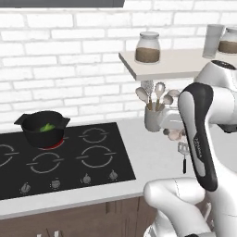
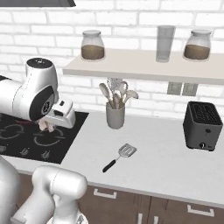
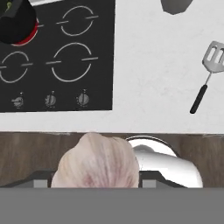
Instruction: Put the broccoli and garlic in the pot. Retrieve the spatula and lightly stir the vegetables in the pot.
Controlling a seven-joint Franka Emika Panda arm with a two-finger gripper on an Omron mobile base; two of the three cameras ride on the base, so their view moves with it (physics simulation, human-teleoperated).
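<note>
Between my two fingers, close under the hand camera, sits the garlic [image 3: 97, 161]: my tool [image 3: 97, 177] is clamped on the pale, pink-tinged bulb and holds it in the air above the surface [image 3: 153, 65]. In the right base view the bulb [image 2: 46, 125] peeks out beneath my hand, over the near right part of the black cooktop [image 2: 26, 138].

Far off from my tool, on the cooktop's back burner, stands the pot [image 1: 42, 127], and the burner ring under it glows red. The broccoli [image 1: 46, 127] already lies inside it, a bright green lump against the black wall.

The spatula [image 3: 208, 74] lies flat on the white surface, well apart from my tool on the side away from the pot, its slotted head toward the wall and its dark handle toward the front edge. Beyond it stands a grey utensil cup [image 2: 115, 114] holding spoons, near the brick wall.
</note>
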